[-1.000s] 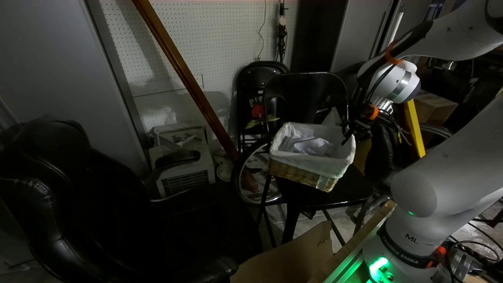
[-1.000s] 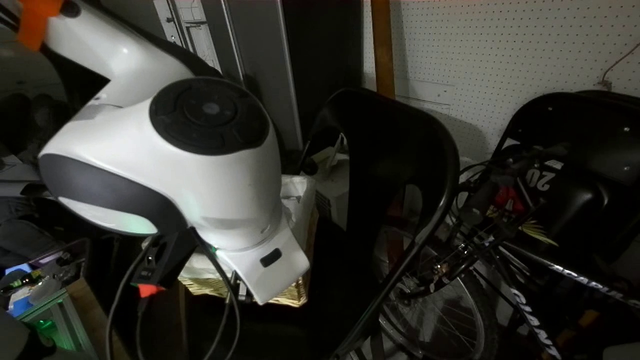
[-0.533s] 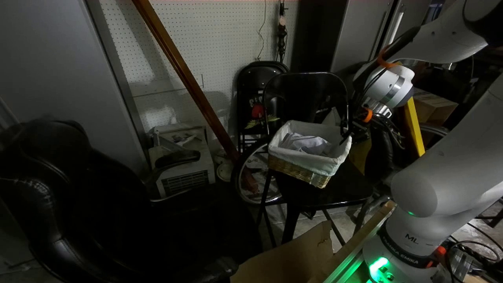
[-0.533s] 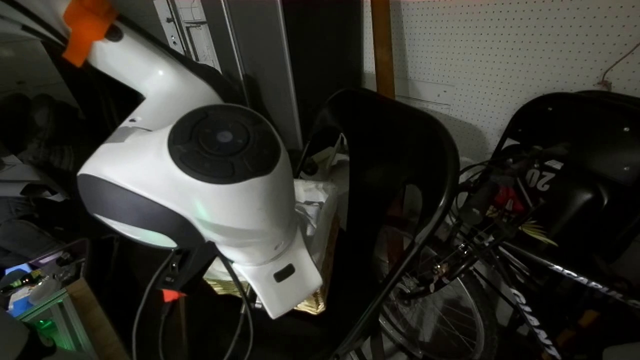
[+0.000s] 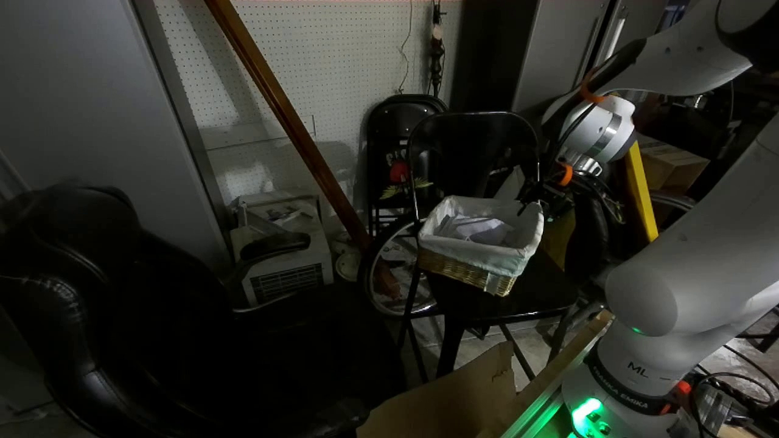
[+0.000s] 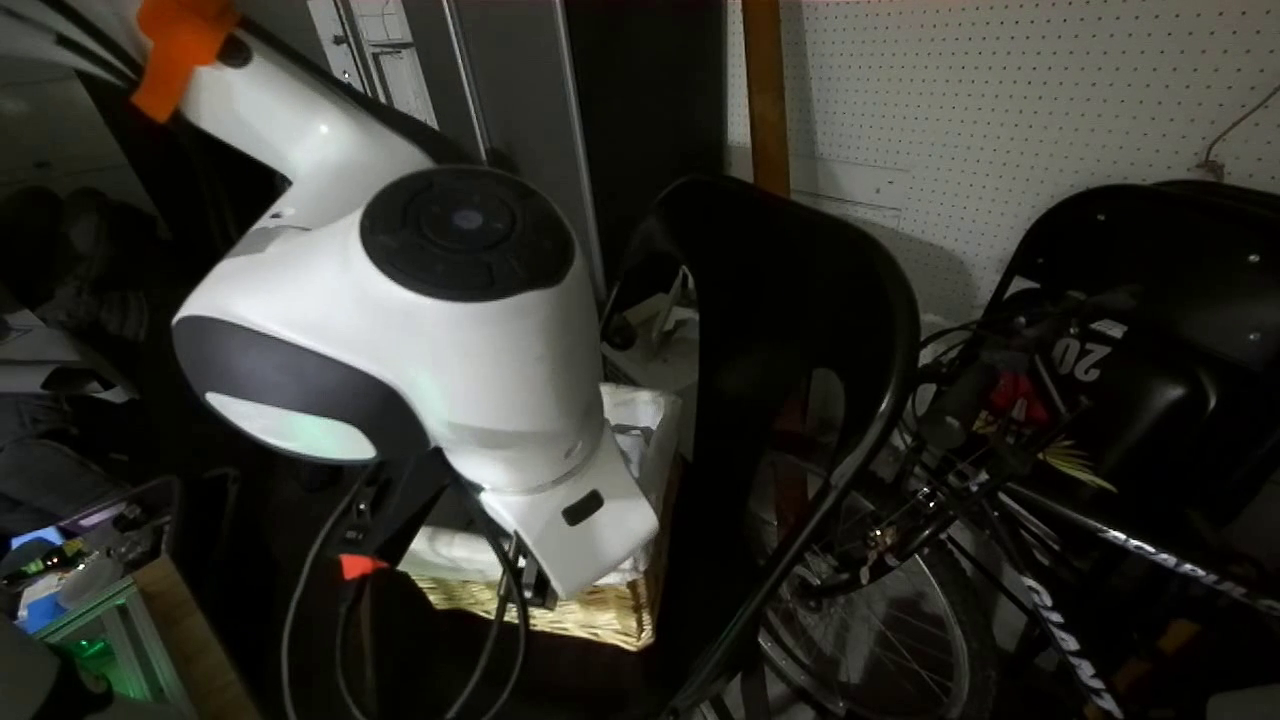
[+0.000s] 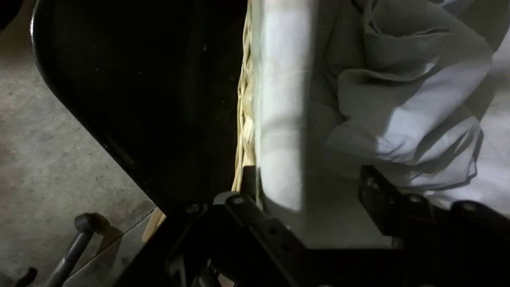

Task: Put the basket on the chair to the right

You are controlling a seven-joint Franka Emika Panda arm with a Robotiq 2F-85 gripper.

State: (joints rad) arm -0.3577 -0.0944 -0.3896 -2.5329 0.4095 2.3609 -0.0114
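Observation:
A wicker basket (image 5: 459,267) with a white cloth lining and crumpled cloth inside rests on the dark seat of the black chair (image 5: 535,298). In an exterior view its woven side (image 6: 585,612) shows below the robot's hand, which hides much of it, while the chair (image 6: 780,300) back rises beside it. The wrist view has the basket's rim (image 7: 283,119) running between the jaws of my gripper (image 7: 308,177). One finger stands outside the wall, the other inside over the lining, with a wide gap between the rim and the inner finger. The jaws are open.
A bulky black armchair (image 5: 122,316) fills the near side. Folded chairs (image 5: 395,118) lean on the pegboard behind, close to a bicycle (image 6: 900,600). A white slatted unit (image 5: 283,255) and a slanted wooden beam (image 5: 292,128) stand nearby. Cardboard (image 5: 450,395) lies below the chair.
The basket has shifted a little away from the robot's base side, then come down slightly onto the seat. My hand moved along with it, then rose slightly, and the jaws have let go of the rim.

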